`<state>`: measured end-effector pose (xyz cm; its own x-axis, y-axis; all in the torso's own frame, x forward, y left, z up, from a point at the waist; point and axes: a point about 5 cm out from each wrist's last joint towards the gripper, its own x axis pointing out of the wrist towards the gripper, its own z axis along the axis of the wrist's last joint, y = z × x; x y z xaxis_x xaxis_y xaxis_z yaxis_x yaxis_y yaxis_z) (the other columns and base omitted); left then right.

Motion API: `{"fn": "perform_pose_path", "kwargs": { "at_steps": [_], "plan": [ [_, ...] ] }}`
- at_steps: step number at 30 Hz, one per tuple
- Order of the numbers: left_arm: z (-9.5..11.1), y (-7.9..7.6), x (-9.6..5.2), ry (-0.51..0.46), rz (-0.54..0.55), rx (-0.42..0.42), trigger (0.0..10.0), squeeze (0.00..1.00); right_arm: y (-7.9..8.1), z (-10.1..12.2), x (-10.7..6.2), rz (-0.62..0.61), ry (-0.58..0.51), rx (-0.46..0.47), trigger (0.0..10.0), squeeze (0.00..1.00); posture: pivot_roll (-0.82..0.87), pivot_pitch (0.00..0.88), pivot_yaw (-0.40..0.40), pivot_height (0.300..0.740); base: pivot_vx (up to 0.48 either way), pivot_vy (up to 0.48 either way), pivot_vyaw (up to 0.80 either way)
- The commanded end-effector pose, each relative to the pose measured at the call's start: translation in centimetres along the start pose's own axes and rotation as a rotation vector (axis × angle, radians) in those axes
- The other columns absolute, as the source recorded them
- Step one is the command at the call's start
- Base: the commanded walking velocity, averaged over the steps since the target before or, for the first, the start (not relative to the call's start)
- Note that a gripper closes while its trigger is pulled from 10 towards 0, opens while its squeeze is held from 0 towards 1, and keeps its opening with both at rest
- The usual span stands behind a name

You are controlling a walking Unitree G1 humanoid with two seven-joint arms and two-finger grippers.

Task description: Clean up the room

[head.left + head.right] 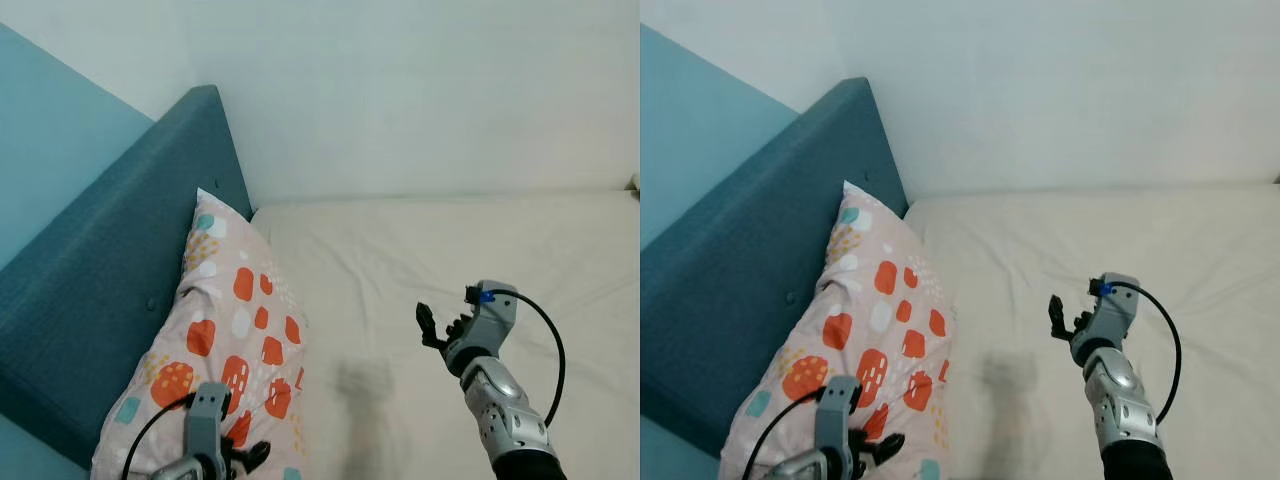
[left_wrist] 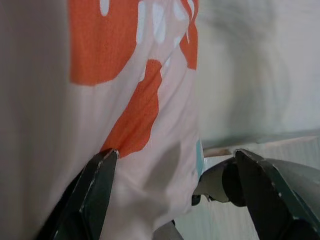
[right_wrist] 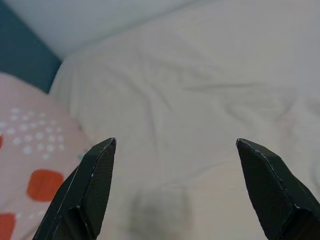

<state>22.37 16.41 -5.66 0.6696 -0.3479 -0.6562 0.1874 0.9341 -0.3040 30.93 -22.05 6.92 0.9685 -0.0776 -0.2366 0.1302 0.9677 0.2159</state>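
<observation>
Looking down from the left eye view, a pink pillow point(image 1: 225, 340) with orange, teal and white blotches leans against a teal headboard point(image 1: 120, 290) at the left end of a bed point(image 1: 450, 270) covered in a cream sheet. The pillow's lower end is cut off by the picture's edge. The left gripper point(image 1: 240, 458) sits at the pillow's lower corner, its arm mostly out of frame. The right gripper point(image 1: 432, 328) hangs above the bare sheet, well apart from the pillow, and a soft shadow point(image 1: 365, 385) lies on the sheet between them. A pale wall point(image 1: 420, 90) rises behind the bed.

The right eye view gives the same scene; the right gripper's fingers point(image 1: 1056, 315) are dark and small here, so their spread is hard to read.

In the left wrist view the left gripper's two black fingers point(image 2: 97, 192) stand wide apart, with a fold of the pillow's corner bulging between them. One finger presses the cloth; the other stands clear of it. The cloth is close and blurred, and whether it is truly held cannot be told.

In the right wrist view the right gripper's fingers point(image 3: 90, 187) are spread wide with nothing between them, the wrinkled sheet beyond and the pillow's edge beside one finger.
</observation>
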Motion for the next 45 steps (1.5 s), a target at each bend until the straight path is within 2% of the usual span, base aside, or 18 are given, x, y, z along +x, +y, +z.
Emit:
{"fn": "perform_pose_path", "kwargs": {
  "at_steps": [1, 6, 8, 14, 16, 19, 20, 22, 23, 25, 28, 29, 30, 34, 36, 38, 40, 45],
  "plan": [
    [-2.2, 1.2, -1.0, 0.064, 0.068, -0.057, 10.0, 0.00, -0.1, -0.6, -0.1, -0.003, 0.005, 0.006, 10.0, 0.00, -0.15, 0.068, 0.085, 0.740, 0.000, -0.454, 0.00],
    [-3.6, 1.6, -1.5, 0.090, 0.104, -0.119, 10.0, 0.00, 0.0, -1.0, -0.1, -0.002, 0.013, 0.006, 10.0, 0.00, -0.16, 0.070, 0.085, 0.740, 0.000, -0.437, 0.00],
    [-4.4, 1.5, -1.8, 0.085, 0.084, -0.200, 10.0, 0.00, 0.1, -1.1, -0.1, 0.007, 0.005, 0.018, 10.0, 0.00, -0.15, 0.073, 0.085, 0.740, 0.000, 0.000, 0.00],
    [-5.5, 1.5, -2.2, 0.094, 0.079, -0.260, 10.0, 0.00, 1.1, -0.8, 0.0, 0.072, -0.046, 0.074, 10.0, 0.00, -0.15, 0.076, 0.088, 0.740, 0.000, 0.000, 0.00],
    [-6.2, 1.7, -2.6, 0.108, 0.078, -0.293, 10.0, 0.00, 2.1, -0.7, 0.0, 0.140, -0.064, 0.110, 10.0, 0.00, -0.14, 0.081, 0.088, 0.740, 0.000, 0.000, 0.00],
    [-6.4, 1.8, -2.8, 0.110, 0.081, -0.306, 10.0, 0.00, 2.7, -0.8, 0.0, 0.179, -0.066, 0.125, 10.0, 0.00, -0.14, 0.081, 0.088, 0.740, 0.000, 0.000, 0.00],
    [-6.7, 1.9, -3.0, 0.113, 0.088, -0.321, 10.0, 0.00, 3.5, -1.0, -0.1, 0.238, -0.062, 0.141, 10.0, 0.00, -0.14, 0.084, 0.088, 0.740, 0.000, 0.000, 0.00],
    [-7.2, 2.4, -3.5, 0.112, 0.123, -0.342, 10.0, 0.00, 5.3, -2.0, -0.5, 0.361, -0.008, 0.137, 10.0, 0.00, -0.14, 0.088, 0.086, 0.740, 0.000, 0.000, 0.00],
    [-7.2, 2.4, -3.5, 0.112, 0.123, -0.342, 10.0, 0.00, 5.3, -2.0, -0.5, 0.361, -0.008, 0.137, 10.0, 0.00, -0.14, 0.088, 0.086, 0.740, 0.000, 0.000, 0.00],
    [-7.6, 3.1, -4.0, 0.109, 0.177, -0.364, 10.0, 0.00, 6.7, -3.5, -1.0, 0.465, 0.073, 0.108, 10.0, 0.00, -0.13, 0.092, 0.084, 0.740, 0.000, 0.000, 0.00],
    [-7.9, 3.8, -4.4, 0.118, 0.236, -0.352, 10.0, 0.00, 7.2, -4.3, -1.3, 0.507, 0.119, 0.080, 10.0, 0.00, -0.13, 0.095, 0.085, 0.740, 0.000, 0.000, 0.00],
    [-8.5, 5.0, -5.3, 0.153, 0.356, -0.331, 10.0, 0.00, 7.6, -5.0, -1.3, 0.518, 0.155, 0.070, 10.0, 0.00, -0.12, 0.101, 0.084, 0.740, 0.000, 0.000, 0.00],
    [-8.5, 5.0, -5.3, 0.153, 0.356, -0.331, 10.0, 0.00, 7.6, -5.0, -1.3, 0.518, 0.155, 0.070, 10.0, 0.00, -0.12, 0.101, 0.084, 0.740, 0.000, 0.000, 0.00],
    [-9.7, 6.4, -6.8, 0.230, 0.516, -0.316, 10.0, 0.00, 7.8, -4.6, -0.8, 0.513, 0.136, 0.124, 10.0, 0.00, -0.12, 0.105, 0.082, 0.740, 0.000, 0.000, 0.00],
    [-9.9, 6.6, -7.0, 0.241, 0.538, -0.311, 10.0, 0.00, 8.0, -4.5, -0.8, 0.519, 0.133, 0.127, 10.0, 0.00, -0.12, 0.105, 0.082, 0.740, 0.000, 0.000, 0.00],
    [-10.4, 7.1, -7.6, 0.289, 0.606, -0.284, 10.0, 0.00, 8.9, -4.7, -0.7, 0.563, 0.167, 0.067, 10.0, 0.00, -0.12, 0.106, 0.074, 0.740, 0.000, 0.000, 0.00],
    [-10.5, 7.1, -7.7, 0.299, 0.614, -0.282, 10.0, 0.00, 9.3, -5.0, -0.7, 0.577, 0.199, 0.032, 10.0, 0.00, -0.11, 0.104, 0.071, 0.735, 0.000, 0.000, 0.00],
    [-10.6, 6.9, -7.6, 0.320, 0.612, -0.276, 10.0, 0.00, 9.7, -5.4, -0.9, 0.611, 0.227, 0.026, 10.0, 0.00, -0.11, 0.095, 0.064, 0.716, 0.000, 0.000, 0.00]
  ]
}}
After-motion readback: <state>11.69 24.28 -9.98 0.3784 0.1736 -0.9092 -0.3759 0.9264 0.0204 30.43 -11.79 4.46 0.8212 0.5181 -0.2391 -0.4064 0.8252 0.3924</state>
